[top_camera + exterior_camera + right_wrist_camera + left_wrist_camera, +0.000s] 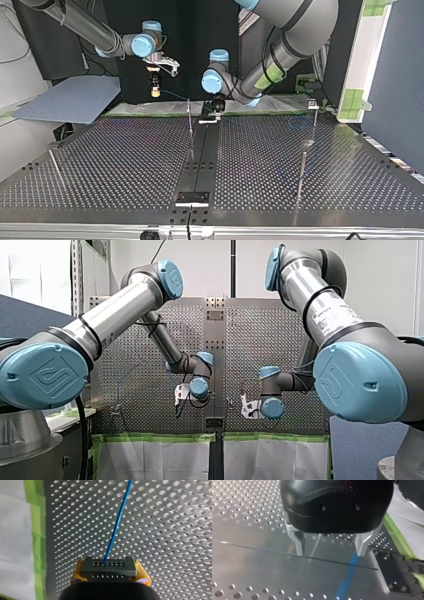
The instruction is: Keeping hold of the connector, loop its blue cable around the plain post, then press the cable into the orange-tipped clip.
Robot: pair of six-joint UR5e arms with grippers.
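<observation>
Silver-grey perforated metal forms the one table, dimpled all over and split by a dark central strip. Two arms are seen, the left arm and the right arm, each of brushed tube with pale blue joint caps. Two grippers are counted. The left gripper, a rounded black body with two flat metal fingers, is held low over the table with its jaws set wide apart and nothing gripped; a blurred blue streak passes just beside one finger. The right gripper is closed by its two yellow pads on the single connector, a black rectangular block with rows of small holes, which is held clear of the table near its far edge in the top view. One blue cable, thin and smooth, is led straight out of the connector over the perforations. Four slender metal rods are seen on the table.
</observation>
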